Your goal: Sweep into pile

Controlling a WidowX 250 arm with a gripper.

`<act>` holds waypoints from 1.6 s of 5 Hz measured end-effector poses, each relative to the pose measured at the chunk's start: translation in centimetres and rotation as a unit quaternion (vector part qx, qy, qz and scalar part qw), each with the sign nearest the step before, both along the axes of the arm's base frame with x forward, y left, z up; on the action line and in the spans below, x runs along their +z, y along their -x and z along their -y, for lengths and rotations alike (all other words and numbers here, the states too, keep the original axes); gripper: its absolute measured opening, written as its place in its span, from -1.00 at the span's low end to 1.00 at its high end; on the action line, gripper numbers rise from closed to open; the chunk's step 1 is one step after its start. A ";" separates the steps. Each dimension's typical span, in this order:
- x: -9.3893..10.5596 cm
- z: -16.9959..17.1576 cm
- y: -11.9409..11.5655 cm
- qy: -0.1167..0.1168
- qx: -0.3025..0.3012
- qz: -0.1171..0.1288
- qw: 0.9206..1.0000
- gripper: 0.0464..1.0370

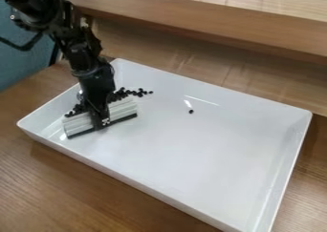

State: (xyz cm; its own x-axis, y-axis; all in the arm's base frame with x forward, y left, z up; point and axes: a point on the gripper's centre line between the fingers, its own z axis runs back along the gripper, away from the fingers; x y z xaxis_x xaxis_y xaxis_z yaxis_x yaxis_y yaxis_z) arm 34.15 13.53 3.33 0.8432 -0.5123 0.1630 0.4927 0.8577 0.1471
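The black gripper [102, 120] is low in the left part of the white tray [211, 154], shut on a white sweeper [123, 110] with a dark strip along its lower edge. The sweeper lies slanted across the tray floor, showing on both sides of the gripper. Small black pieces [134, 92] are gathered along the sweeper's far side, trailing off to the right, and several more are at its left end. One lone black piece [191, 111] sits farther right, apart from the others. The gripper and arm hide part of the group.
Raised walls surround the tray, which rests on a brown wooden table [76, 188]. A wooden ledge [211, 23] runs behind the tray. The arm comes in from the upper left, over the tray's far left corner, beside a blue-green surface [26, 66].
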 end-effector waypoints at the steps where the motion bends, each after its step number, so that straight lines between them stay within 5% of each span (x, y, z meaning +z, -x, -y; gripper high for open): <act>1: 0.0 -0.7 -1.3 0.004 0.002 0.000 1.000 -0.29; 2: 0.0 -0.7 -2.3 0.018 0.008 0.002 1.000 -0.19; 4: 0.1 1.2 -2.1 0.087 0.053 -0.052 0.993 0.89; 5: 1.2 3.1 -1.8 0.092 0.048 -0.072 0.992 0.93; 7: 6.2 5.1 -2.3 0.068 0.032 -0.055 0.996 0.93; 8: 9.2 7.5 -2.3 0.063 0.009 -0.027 0.998 0.93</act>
